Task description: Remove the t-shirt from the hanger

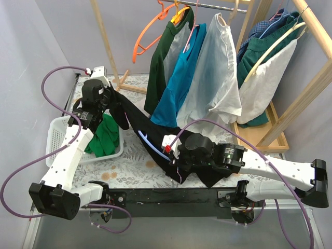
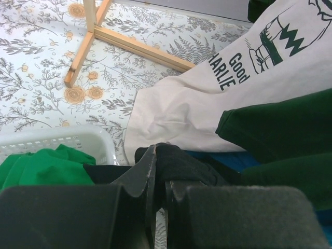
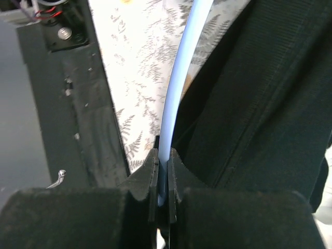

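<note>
Left hand (image 2: 160,155): clenched on a fold of the black t-shirt (image 1: 136,118), cloth bunched right at the fingertips.
Right hand (image 3: 162,155): grasping the light blue hanger (image 3: 179,78) by its thin bar, pinched between both pads; black cloth against the bar on the hand's right.
T-shirt position: stretched above the surface (image 1: 140,85) between the two hands, off the rack, hanger partly inside it.
Long axis: straight out from the right hand's fingertips toward the left hand, along the hanger bar and the stretched cloth.
Nearer hand: both in contact, left on cloth, right on hanger.
Step in hand, judged: drawing cloth and hanger apart along that axis.
Next move, judged: left hand opening, letting go of the cloth.
Risk, judged: neckline snagging on the hanger's shoulder; cloth slipping from the left hand.
Nearby: white basket (image 1: 57,137) with green cloth, just beside the left hand.
</note>
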Motion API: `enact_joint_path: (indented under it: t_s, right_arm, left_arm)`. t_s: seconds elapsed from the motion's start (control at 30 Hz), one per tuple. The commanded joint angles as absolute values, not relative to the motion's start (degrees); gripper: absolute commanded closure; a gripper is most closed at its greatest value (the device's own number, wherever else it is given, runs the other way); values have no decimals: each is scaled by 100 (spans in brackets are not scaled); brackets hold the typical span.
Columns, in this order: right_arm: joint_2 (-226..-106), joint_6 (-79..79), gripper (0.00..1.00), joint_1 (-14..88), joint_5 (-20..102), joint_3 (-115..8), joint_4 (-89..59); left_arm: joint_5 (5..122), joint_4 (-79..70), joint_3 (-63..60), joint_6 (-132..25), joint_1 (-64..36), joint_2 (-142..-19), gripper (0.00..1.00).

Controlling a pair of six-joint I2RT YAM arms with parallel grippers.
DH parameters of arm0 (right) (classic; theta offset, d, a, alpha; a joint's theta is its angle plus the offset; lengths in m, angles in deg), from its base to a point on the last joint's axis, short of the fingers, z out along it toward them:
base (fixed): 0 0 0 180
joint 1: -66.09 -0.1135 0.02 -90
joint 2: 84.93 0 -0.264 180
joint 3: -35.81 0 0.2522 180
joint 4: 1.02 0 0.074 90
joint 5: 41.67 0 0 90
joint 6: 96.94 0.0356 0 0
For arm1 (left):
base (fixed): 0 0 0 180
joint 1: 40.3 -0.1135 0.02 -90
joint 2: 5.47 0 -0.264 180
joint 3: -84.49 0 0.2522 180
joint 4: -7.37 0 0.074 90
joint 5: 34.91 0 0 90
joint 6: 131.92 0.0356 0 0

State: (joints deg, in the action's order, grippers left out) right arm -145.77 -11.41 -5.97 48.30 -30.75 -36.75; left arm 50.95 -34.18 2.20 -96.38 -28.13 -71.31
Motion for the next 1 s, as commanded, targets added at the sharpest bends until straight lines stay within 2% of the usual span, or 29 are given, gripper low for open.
enact_joint_path:
  t_s: [0.0,0.3,0.5,0.67,0.83,0.87,0.9,0.97]
  right_arm:
    - [-14453,-1178,99,-914,4499,-3323,-4773]
    - [-13934,-1054,99,-1231,4587,-4421,-5256]
    - [-13679,-1107,99,-1231,4781,-5027,-5486]
    - [-13583,-906,99,-1231,5104,-5055,-4951]
    - [-13678,-599,99,-1231,5571,-5072,-4220]
    - [-13809,-563,99,-1223,5685,-5116,-4194]
    - [-13880,-545,99,-1231,5721,-5160,-4202]
    - [-14117,-466,99,-1223,5817,-5317,-4290]
  left_arm:
    - [4587,-2818,-265,-9773,-2914,-7287,100]
    - [4507,-2757,-37,-9738,-2914,-7508,100]
    - [5034,-2572,314,-9650,-2914,-7473,100]
    - [5973,-2414,578,-9554,-2905,-7429,100]
    - [6291,-2300,946,-9422,-2817,-7052,100]
    - [6344,-2317,1000,-9370,-2799,-6964,77]
    - [6396,-2326,1044,-9360,-2808,-6885,63]
    - [6458,-2431,1105,-9273,-2799,-6568,47]
